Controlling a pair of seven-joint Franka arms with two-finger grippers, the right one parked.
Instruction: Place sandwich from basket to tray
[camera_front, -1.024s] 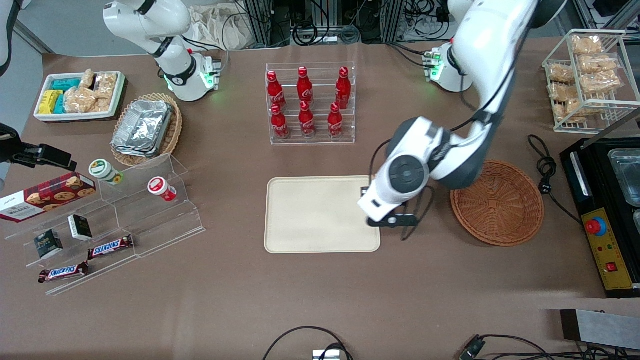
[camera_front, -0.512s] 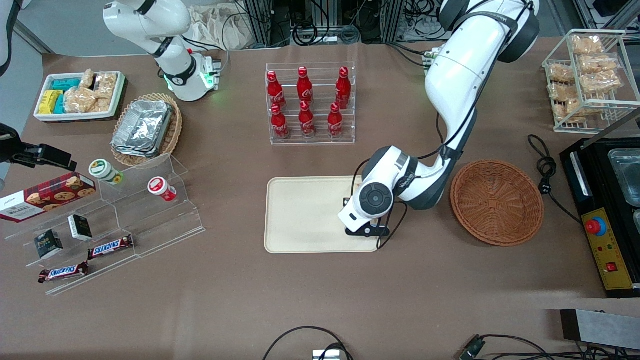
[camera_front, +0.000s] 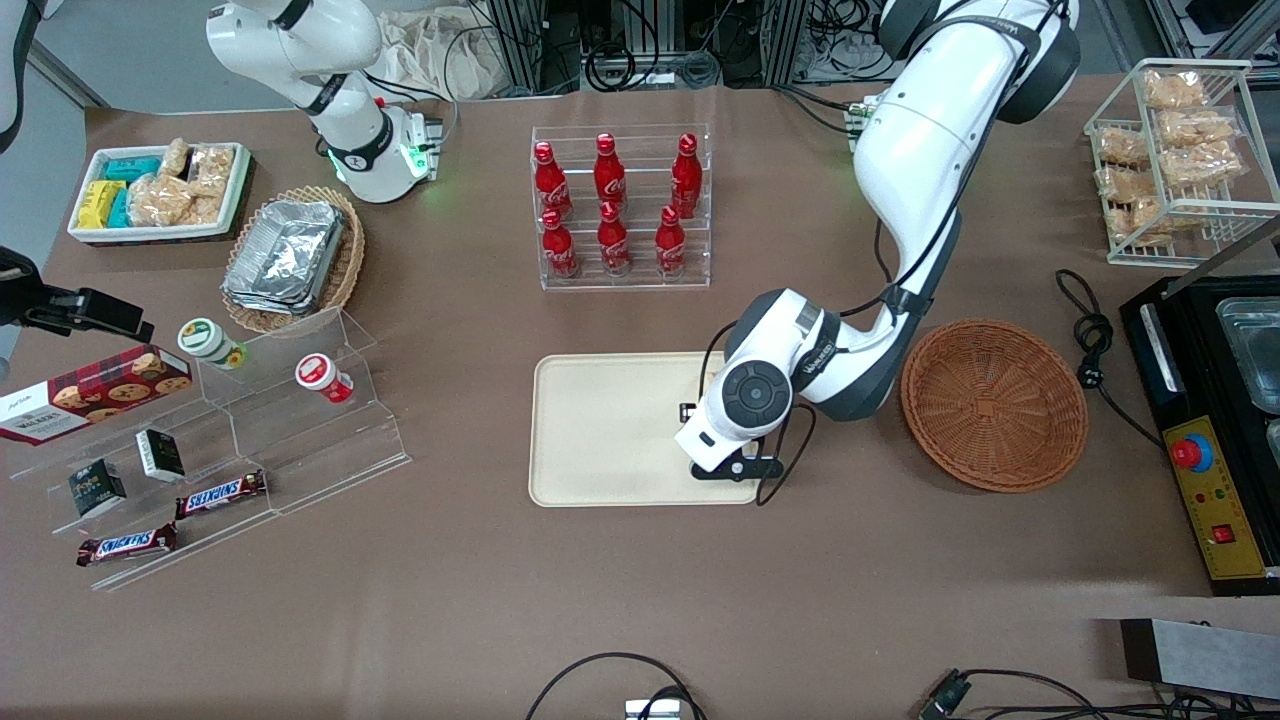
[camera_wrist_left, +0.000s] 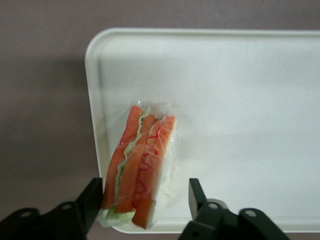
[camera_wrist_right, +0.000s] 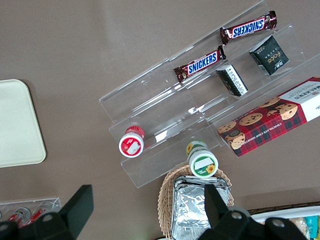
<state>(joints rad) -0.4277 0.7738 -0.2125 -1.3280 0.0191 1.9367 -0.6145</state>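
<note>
The sandwich (camera_wrist_left: 141, 167), a clear-wrapped wedge with orange-red filling and some green, lies on the cream tray (camera_wrist_left: 240, 100) close to one rounded corner. My left gripper (camera_wrist_left: 145, 190) is open and straddles the sandwich's near end. One finger (camera_wrist_left: 92, 200) is against the wrap and the other (camera_wrist_left: 196, 195) stands apart from it. In the front view the gripper (camera_front: 720, 425) is low over the tray (camera_front: 610, 430), at the tray's end nearest the basket, and my wrist hides the sandwich. The round reddish-brown basket (camera_front: 993, 403) is empty.
A clear rack of red bottles (camera_front: 615, 205) stands farther from the front camera than the tray. A black machine (camera_front: 1215, 420) and a wire rack of bagged snacks (camera_front: 1170, 140) are at the working arm's end. Acrylic shelves with snacks (camera_front: 220, 440) lie toward the parked arm's end.
My left arm has shifted a little over the tray's end and come down lower. In the last half second it has hardly moved.
</note>
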